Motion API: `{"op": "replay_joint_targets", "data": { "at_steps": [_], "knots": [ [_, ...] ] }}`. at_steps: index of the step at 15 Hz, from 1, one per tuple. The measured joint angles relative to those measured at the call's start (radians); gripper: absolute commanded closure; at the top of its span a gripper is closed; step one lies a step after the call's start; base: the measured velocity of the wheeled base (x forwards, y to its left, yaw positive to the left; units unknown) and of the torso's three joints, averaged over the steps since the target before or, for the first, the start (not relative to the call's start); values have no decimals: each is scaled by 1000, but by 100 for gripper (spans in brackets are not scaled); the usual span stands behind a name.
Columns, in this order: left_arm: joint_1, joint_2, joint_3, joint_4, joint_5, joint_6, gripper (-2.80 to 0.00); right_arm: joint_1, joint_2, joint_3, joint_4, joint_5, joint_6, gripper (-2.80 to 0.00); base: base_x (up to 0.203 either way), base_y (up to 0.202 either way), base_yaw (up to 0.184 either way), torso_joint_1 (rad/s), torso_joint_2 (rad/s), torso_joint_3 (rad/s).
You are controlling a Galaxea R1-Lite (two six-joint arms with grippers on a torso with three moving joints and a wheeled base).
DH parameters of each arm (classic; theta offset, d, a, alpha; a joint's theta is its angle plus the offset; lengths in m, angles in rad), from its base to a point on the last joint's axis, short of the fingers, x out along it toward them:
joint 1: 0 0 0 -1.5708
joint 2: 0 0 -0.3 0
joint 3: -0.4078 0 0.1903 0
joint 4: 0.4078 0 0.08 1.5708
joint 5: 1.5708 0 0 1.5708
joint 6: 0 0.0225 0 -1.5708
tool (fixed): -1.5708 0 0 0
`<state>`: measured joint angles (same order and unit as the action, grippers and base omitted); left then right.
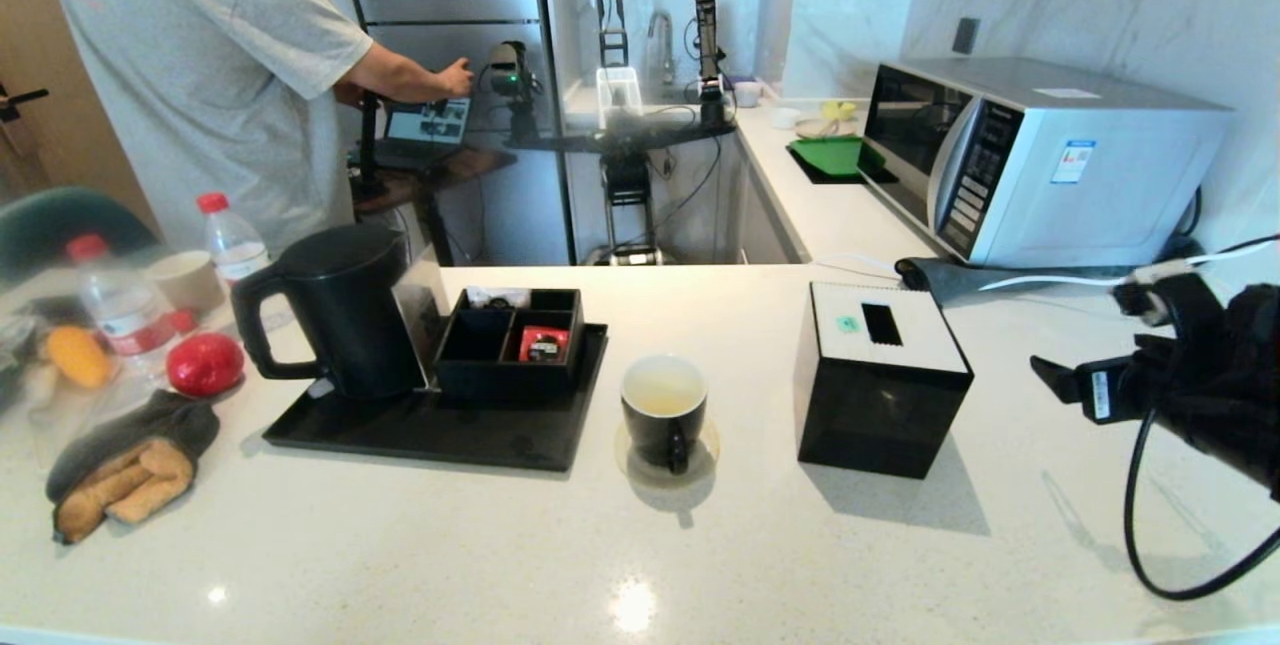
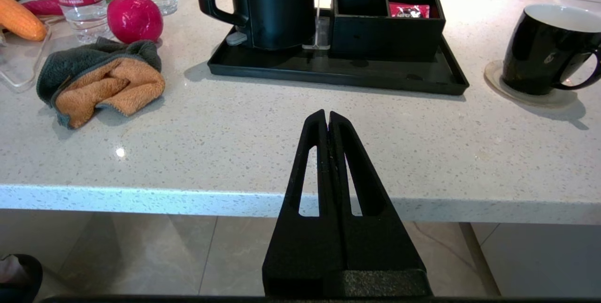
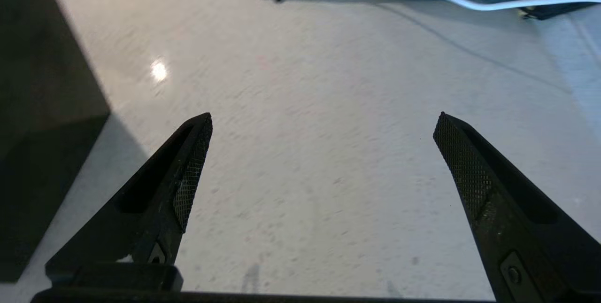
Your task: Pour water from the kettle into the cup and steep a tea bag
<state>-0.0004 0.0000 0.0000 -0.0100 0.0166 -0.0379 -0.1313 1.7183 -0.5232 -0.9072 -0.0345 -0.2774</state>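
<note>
Water (image 1: 663,391) is held in the cup (image 1: 664,416) beside the tray (image 1: 430,430) bearing the kettle (image 1: 335,310), while the right gripper (image 3: 321,162) is spread wide, empty, and the left gripper (image 2: 327,117) is kept clenched.

On the bench (image 1: 400,545), the kettle (image 1: 345,320) stands at the left end of a tray (image 1: 420,430), with a compartment box (image 1: 512,343) beside it on the tray's right half. A small packet (image 1: 543,343) lies in the box's front right compartment. Right of the tray, the cup (image 1: 664,410) sits on a coaster (image 1: 706,445), holding water (image 1: 664,391). Further right stands a tissue box (image 1: 878,377). A cloth (image 1: 128,465) lies left of the tray, nearer the front edge. A microwave (image 1: 1040,160) stands behind the tissue box, to the right.
</note>
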Motion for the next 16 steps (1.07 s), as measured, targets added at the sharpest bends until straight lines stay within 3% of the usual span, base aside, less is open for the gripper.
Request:
{"op": "replay_joint_targets", "data": {
  "at_steps": [1, 2, 9, 16],
  "knots": [
    [0, 0, 0, 0, 0, 0, 0, -20, -14, -12, 9, 1, 19, -280, 0, 0, 0, 0, 0, 0],
    [0, 0, 0, 0, 0, 0, 0, -35, -30, -19, 12, 1, 32, 0, 0, 0, 0, 0, 0, 0],
    [0, 0, 0, 0, 0, 0, 0, -45, -166, -22, 9, 3, 40, 0, 0, 0, 0, 0, 0, 0],
    [0, 0, 0, 0, 0, 0, 0, 10, -380, 24, -5, 0, 76, 0, 0, 0, 0, 0, 0, 0]
  ]
}}
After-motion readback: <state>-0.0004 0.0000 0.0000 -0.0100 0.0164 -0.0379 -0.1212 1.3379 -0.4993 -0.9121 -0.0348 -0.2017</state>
